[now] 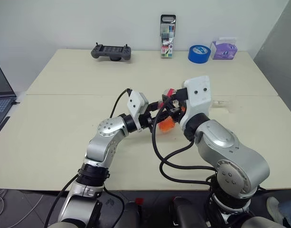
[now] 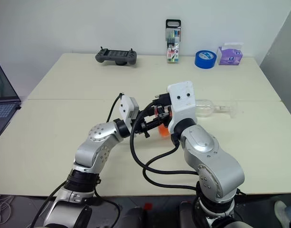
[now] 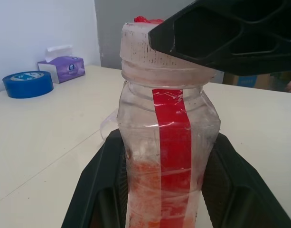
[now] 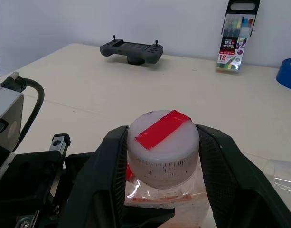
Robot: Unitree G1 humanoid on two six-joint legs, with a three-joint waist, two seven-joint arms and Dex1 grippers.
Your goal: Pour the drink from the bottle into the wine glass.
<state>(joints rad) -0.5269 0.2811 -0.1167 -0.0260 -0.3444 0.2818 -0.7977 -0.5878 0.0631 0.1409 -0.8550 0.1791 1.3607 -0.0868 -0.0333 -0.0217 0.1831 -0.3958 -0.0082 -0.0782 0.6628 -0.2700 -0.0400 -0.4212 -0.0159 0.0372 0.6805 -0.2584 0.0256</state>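
The bottle (image 3: pixel 166 161) is a small clear plastic one with a red label strip, held upright above the table's middle. Orange-red drink (image 3: pixel 145 190) fills its lower part. My left gripper (image 1: pixel 159 118) is shut on the bottle's body, one black finger on each side. My right gripper (image 4: pixel 163 152) comes from the other side, its two fingers pressed against the pale cap (image 4: pixel 163 142), which has red tape across its top. The wine glass (image 2: pixel 207 107) lies on its side on the table, just right of my right hand.
Along the table's far edge sit a grey game controller (image 1: pixel 111 51), an upright case of coloured pens (image 1: pixel 167 35), a blue tape roll (image 1: pixel 199 53) and a purple tissue box (image 1: pixel 224 49). A laptop (image 1: pixel 0 95) is at the left edge.
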